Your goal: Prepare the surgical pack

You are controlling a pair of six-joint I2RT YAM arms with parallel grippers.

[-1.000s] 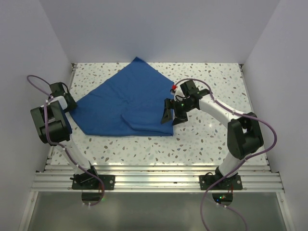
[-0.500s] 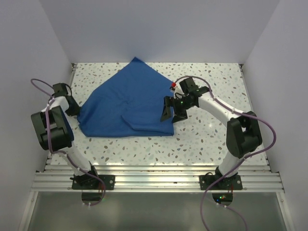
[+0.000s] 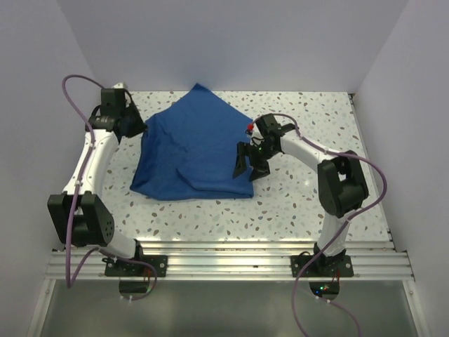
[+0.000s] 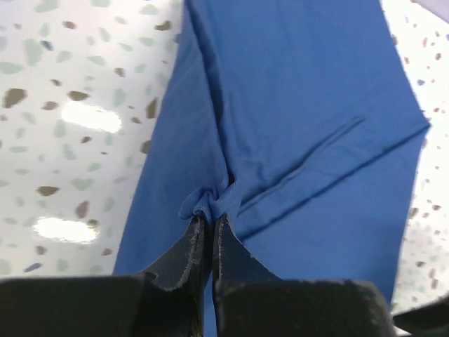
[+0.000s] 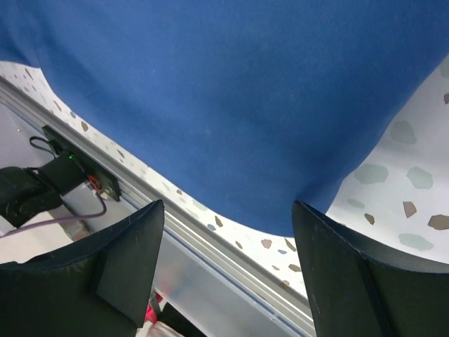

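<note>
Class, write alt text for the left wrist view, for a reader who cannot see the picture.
The left gripper is shut on a small bunched pinch of the blue drape. The creased drape stretches away up the picture, with the white speckled table showing on both sides.

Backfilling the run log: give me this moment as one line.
left hand: shut on drape | right hand: open by drape's right edge | drape: mostly on table

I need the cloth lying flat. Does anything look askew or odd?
Yes. The blue cloth is not flat: its left side is bunched in the shut left gripper, with creases running across it. The right gripper hangs open over its right edge.
</note>
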